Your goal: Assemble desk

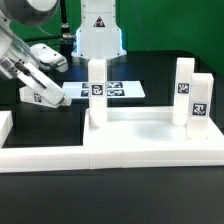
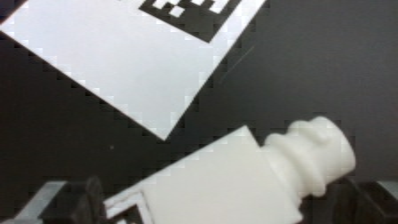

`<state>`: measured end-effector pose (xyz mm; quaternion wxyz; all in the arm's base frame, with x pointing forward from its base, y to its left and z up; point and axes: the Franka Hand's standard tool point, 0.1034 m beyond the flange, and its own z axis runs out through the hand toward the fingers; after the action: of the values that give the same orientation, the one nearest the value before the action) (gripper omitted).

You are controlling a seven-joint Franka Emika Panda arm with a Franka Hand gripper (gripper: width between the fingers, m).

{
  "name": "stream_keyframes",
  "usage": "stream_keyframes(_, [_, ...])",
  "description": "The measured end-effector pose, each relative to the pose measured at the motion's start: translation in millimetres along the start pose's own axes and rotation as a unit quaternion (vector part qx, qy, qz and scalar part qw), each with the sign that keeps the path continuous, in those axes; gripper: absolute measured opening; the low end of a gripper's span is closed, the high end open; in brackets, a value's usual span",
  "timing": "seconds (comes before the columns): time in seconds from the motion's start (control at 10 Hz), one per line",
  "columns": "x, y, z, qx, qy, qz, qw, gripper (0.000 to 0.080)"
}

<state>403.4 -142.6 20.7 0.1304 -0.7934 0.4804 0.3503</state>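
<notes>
The desk tabletop, a white rimmed tray, lies in the middle of the exterior view. Three white tagged legs stand upright on it: one towards the exterior view's left and two at its right. A fourth leg lies on the black table at the exterior view's left. My gripper is low over it. In the wrist view this leg lies slantwise with its ribbed peg end pointing away. My gripper is open, its dark fingers on either side of the leg.
The marker board lies flat just beyond the lying leg. A long white border rail runs along the front of the table, its raised end at the exterior view's left. The robot's base stands behind.
</notes>
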Motion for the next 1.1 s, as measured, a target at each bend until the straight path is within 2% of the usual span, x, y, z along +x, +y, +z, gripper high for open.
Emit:
stream_keyframes(0.1, [-6.2,-0.4,2.2,0.006,-0.018,0.012,1.0,0.0649])
stream_keyframes(0.2, [-10.2,-1.4,4.2,0.005,-0.033,0.017,0.999,0.0649])
stream_keyframes(0.4, [-14.9,-11.9,11.7,-0.005,-0.028,0.016,0.999,0.0649])
stream_keyframes(1.1, [-12.5,-7.7,13.2,-0.002,-0.03,0.02,0.999,0.0649])
